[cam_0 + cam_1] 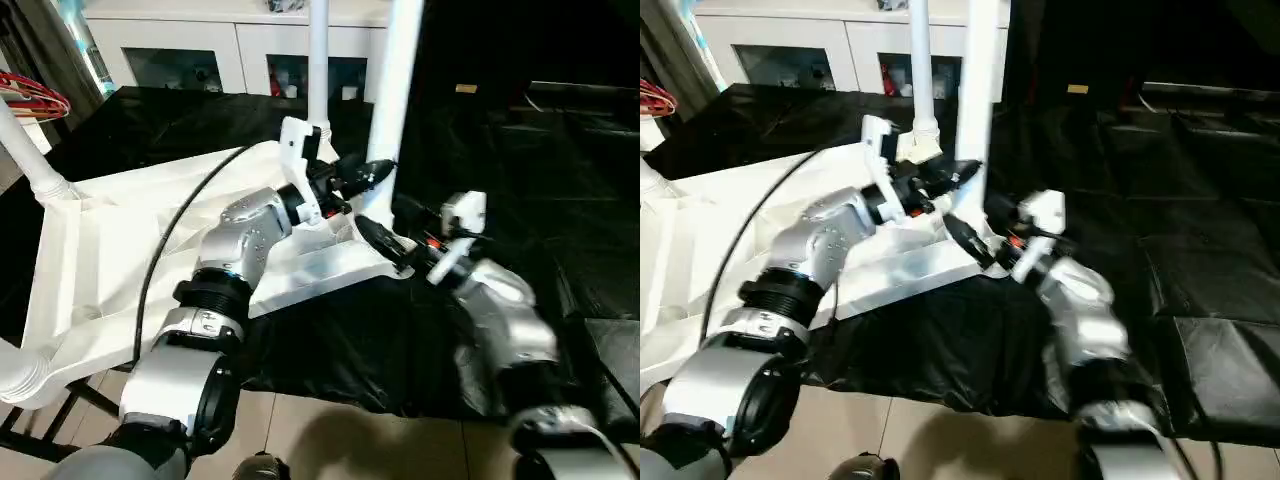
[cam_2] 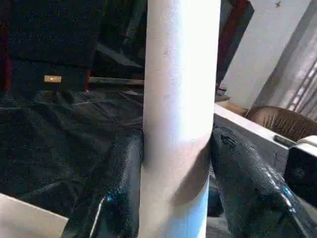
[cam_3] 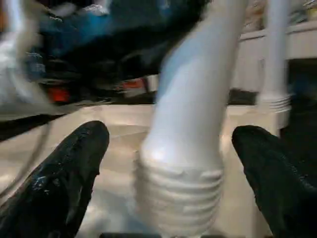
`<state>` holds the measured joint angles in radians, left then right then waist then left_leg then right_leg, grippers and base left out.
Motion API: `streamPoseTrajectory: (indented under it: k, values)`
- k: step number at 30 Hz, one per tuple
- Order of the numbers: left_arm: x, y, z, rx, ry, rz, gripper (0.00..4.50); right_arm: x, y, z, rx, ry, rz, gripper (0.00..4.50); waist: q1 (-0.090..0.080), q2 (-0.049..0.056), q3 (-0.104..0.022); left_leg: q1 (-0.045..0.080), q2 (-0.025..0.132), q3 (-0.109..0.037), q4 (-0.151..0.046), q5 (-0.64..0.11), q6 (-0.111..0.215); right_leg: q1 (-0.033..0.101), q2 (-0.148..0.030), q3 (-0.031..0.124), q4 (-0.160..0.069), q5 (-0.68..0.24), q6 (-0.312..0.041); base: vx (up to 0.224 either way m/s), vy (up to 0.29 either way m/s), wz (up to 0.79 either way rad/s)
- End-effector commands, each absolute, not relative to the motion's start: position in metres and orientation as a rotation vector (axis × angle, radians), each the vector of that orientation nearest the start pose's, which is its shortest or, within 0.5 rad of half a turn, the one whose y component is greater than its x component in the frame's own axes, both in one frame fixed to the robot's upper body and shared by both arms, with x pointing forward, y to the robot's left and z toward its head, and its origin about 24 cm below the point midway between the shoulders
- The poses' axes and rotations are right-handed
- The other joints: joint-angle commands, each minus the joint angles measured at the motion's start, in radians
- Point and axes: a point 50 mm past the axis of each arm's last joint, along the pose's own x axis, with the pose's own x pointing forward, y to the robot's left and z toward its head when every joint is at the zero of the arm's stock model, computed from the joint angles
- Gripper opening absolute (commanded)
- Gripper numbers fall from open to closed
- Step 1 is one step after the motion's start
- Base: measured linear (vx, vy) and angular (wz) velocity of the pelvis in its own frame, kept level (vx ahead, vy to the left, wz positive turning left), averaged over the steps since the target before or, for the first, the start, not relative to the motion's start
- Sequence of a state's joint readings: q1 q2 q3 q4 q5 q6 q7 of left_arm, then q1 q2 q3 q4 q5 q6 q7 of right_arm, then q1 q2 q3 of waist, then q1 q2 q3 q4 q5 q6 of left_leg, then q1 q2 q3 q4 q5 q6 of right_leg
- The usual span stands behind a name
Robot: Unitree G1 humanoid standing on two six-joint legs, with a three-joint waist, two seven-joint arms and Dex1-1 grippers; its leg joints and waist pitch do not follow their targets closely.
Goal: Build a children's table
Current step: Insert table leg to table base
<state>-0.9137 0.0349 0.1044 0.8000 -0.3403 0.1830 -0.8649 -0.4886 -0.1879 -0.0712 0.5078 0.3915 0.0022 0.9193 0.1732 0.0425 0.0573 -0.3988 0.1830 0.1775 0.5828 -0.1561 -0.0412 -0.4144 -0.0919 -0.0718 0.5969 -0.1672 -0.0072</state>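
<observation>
Tabletop (image 1: 110,250) lies upside down on black sheeting (image 1: 520,160), white plastic, ribbed underside up, rounded sockets at the corners. Landmark: the corner nearest the grippers.

Leg (image 1: 398,100) stands upright in that corner socket, smooth white cylinder, ribbed flare at the base (right wrist view). Second leg (image 1: 318,60) stands upright just behind it, at the next corner along the far edge. A third leg (image 1: 25,150) rises at the far left corner, tilted. A fourth (image 1: 15,375) shows at the near left corner.

Left gripper (image 2: 176,163): jaws clamped on the corner leg, one finger each side, touching it.

Right gripper (image 3: 168,163): jaws apart, straddling the flared base of the same leg, neither finger touching.

White cabinet (image 1: 200,50) behind the sheeting.
</observation>
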Motion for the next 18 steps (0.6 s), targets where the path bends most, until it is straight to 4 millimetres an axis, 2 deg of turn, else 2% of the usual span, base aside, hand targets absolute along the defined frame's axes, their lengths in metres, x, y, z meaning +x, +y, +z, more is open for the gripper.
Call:
streamPoseTrajectory:
  k: [1, 4, 8, 12, 18]
  values:
    - [0.376, 0.067, 0.147, -0.311, -0.043, -1.028, 1.93, 0.322, -0.142, 0.087, 0.251, -0.075, 0.964, 4.50, 0.005, -0.012, -0.083, 0.019, 0.049, -0.013, -0.053, -0.159, 0.130, 0.060, -0.060, 0.034, -0.051, -0.102, -0.258, 0.000, 0.000, 0.00]
    - [0.375, 0.066, 0.146, -0.309, -0.044, -1.035, 1.93, 0.322, -0.144, 0.089, 0.262, -0.062, 0.981, 4.50, 0.004, -0.014, -0.080, 0.017, 0.047, -0.013, -0.054, -0.186, 0.106, 0.059, -0.063, 0.033, -0.055, -0.143, -0.254, 0.000, 0.000, 0.00]
    - [0.370, 0.061, 0.146, -0.302, -0.054, -1.075, 1.93, 0.326, -0.149, 0.095, 0.252, 0.001, 0.983, 4.50, 0.005, -0.017, -0.080, 0.018, 0.047, -0.013, -0.055, -0.186, 0.083, 0.058, -0.066, 0.035, -0.058, -0.178, -0.240, 0.000, 0.000, 0.00]
    - [0.367, 0.058, 0.147, -0.307, -0.062, -1.110, 1.93, 0.330, -0.150, 0.099, 0.213, 0.059, 0.993, 4.50, 0.005, -0.018, -0.080, 0.018, 0.046, -0.012, -0.054, -0.177, 0.078, 0.058, -0.064, 0.035, -0.057, -0.181, -0.232, 0.000, 0.000, 0.00]
    - [0.363, 0.056, 0.145, -0.310, -0.058, -1.140, 1.93, 0.335, -0.151, 0.106, 0.205, 0.081, 1.010, 4.50, 0.005, -0.021, -0.082, 0.016, 0.044, -0.011, -0.050, -0.154, 0.086, 0.058, -0.065, 0.034, -0.052, -0.149, -0.239, 0.000, 0.000, 0.00]
